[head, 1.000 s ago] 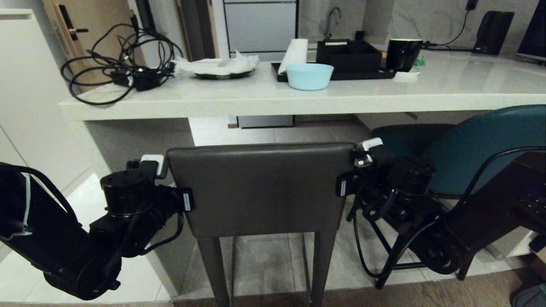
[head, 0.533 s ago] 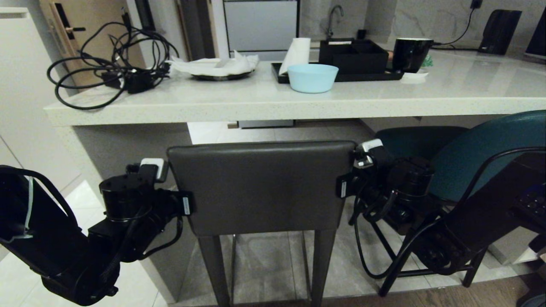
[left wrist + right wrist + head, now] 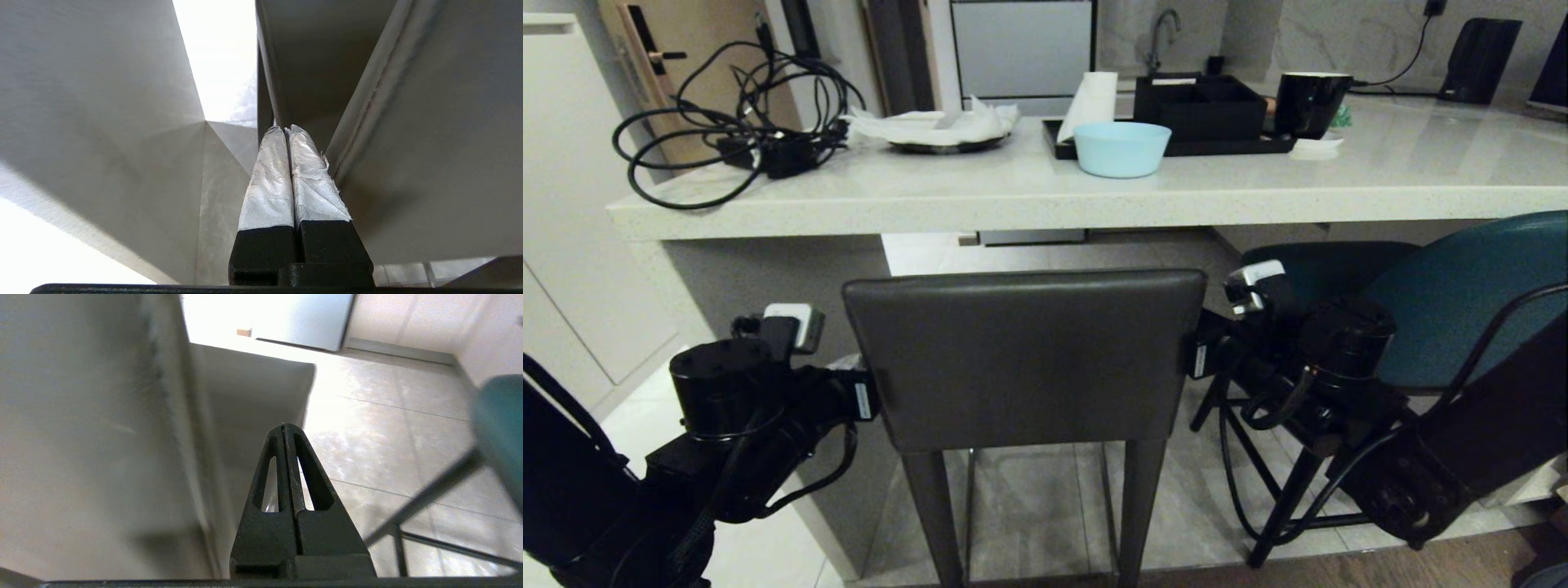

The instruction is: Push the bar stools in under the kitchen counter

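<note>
Pale stone, the kitchen surface [image 3: 1029, 196] spans the room, its underside open straight ahead. Of the 2 stools, the teal stool [image 3: 1462, 302] sits at the right, partly under the slab; the grey-brown stool [image 3: 1025, 359] stands centred, backrest facing the robot, seat pointing under the slab. Left hand [image 3: 862, 396] and right hand [image 3: 1196, 355] flank that backrest, equally near, each with fingers pressed together, holding nothing.

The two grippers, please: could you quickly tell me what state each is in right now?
Left gripper: shut, holding nothing, beside the grey-brown stool.
Right gripper: shut, holding nothing, at that stool's other side.
</note>
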Controlling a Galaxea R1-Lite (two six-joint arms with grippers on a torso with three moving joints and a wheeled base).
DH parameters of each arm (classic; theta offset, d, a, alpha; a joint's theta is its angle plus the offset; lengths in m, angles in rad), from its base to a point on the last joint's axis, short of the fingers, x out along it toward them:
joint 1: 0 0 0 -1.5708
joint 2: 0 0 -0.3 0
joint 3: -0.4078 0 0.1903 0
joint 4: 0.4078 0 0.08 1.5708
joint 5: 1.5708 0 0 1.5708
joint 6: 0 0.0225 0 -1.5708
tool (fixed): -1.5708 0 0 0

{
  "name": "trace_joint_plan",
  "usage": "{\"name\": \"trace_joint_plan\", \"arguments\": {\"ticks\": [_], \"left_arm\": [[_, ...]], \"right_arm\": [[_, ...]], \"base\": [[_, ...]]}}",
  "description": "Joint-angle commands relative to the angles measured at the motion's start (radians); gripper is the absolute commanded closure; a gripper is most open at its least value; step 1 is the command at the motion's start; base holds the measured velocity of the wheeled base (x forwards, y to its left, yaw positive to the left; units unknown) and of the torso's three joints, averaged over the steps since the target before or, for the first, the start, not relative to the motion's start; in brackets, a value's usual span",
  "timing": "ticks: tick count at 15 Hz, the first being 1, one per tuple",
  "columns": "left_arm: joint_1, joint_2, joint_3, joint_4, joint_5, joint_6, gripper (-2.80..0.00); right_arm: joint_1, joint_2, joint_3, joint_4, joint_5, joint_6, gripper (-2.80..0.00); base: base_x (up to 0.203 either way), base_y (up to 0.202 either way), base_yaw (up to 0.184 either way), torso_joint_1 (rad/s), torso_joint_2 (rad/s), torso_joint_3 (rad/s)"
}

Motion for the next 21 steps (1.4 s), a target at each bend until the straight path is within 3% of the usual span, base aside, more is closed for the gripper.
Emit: {"name": "trace_joint_plan", "arguments": {"ticks": [1, 8, 11, 14, 17, 21], "left_arm": [[0.006, -0.114, 0.063, -0.008, 0.006, -0.006, 0.0], [0.011, -0.466, 0.287, 0.004, 0.087, -0.009, 0.0], [0.012, -0.696, 0.316, 0.098, 0.108, 0.033, 0.0], [0.035, -0.971, 0.278, 0.361, 0.11, 0.075, 0.0], [0.143, -1.187, 0.201, 0.58, 0.096, 0.107, 0.0], [0.182, -1.468, 0.026, 1.053, 0.029, 0.121, 0.0]], "right_arm": [[-0.005, -0.126, 0.067, -0.006, -0.021, 0.0, 0.0], [-0.056, -0.517, 0.255, 0.089, -0.076, 0.001, 0.0], [-0.104, -0.749, 0.318, 0.211, -0.079, 0.001, 0.0], [-0.173, -0.99, 0.326, 0.434, -0.078, 0.0, 0.0], [-0.274, -1.187, 0.259, 0.706, -0.074, -0.004, 0.0], [-0.374, -1.402, 0.225, 0.955, -0.065, -0.007, 0.0]], "base": [[0.0, 0.0, 0.0, 0.0, 0.0, 0.0], [0.0, 0.0, 0.0, 0.0, 0.0, 0.0], [0.0, 0.0, 0.0, 0.0, 0.0, 0.0], [0.0, 0.0, 0.0, 0.0, 0.0, 0.0], [0.0, 0.0, 0.0, 0.0, 0.0, 0.0], [0.0, 0.0, 0.0, 0.0, 0.0, 0.0]]}}
